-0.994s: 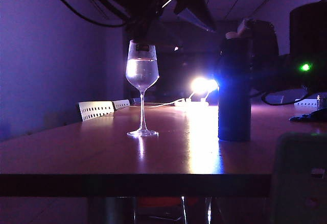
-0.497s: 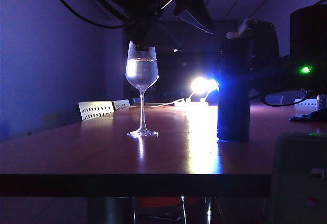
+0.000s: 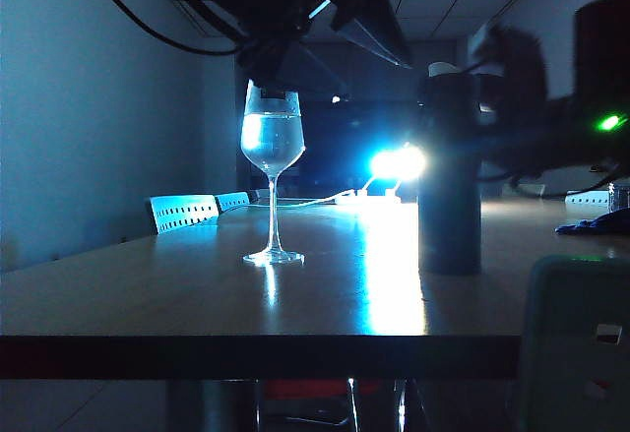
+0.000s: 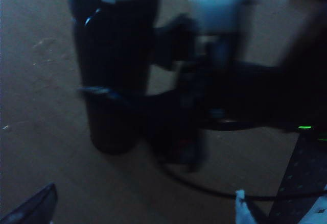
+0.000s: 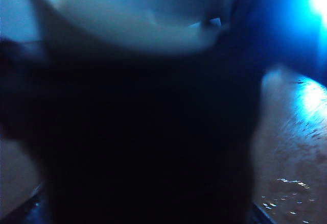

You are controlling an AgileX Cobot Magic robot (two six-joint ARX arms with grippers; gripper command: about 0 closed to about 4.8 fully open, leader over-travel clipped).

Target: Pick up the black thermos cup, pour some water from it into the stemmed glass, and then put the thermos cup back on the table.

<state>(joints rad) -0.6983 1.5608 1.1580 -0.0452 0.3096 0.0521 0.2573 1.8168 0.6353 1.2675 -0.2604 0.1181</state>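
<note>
Black thermos cup (image 3: 450, 171) upright on table (image 3: 197, 294), right of water-filled stemmed glass (image 3: 273, 156). Right gripper (image 4: 148, 106) blurred beside cup, grip unclear. Left gripper (image 3: 271, 63) above glass, released.

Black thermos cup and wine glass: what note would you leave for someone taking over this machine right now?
Left claw: open, empty, held above the glossy wooden table.
Right claw: at the tall matte black thermos cup; blurred, grip unclear.
Cup stands upright on the table, right of the clear stemmed wine glass, apart from it.
Done: glass holds water, cup set down.
Left: probably confirm release and withdraw the right arm.
</note>
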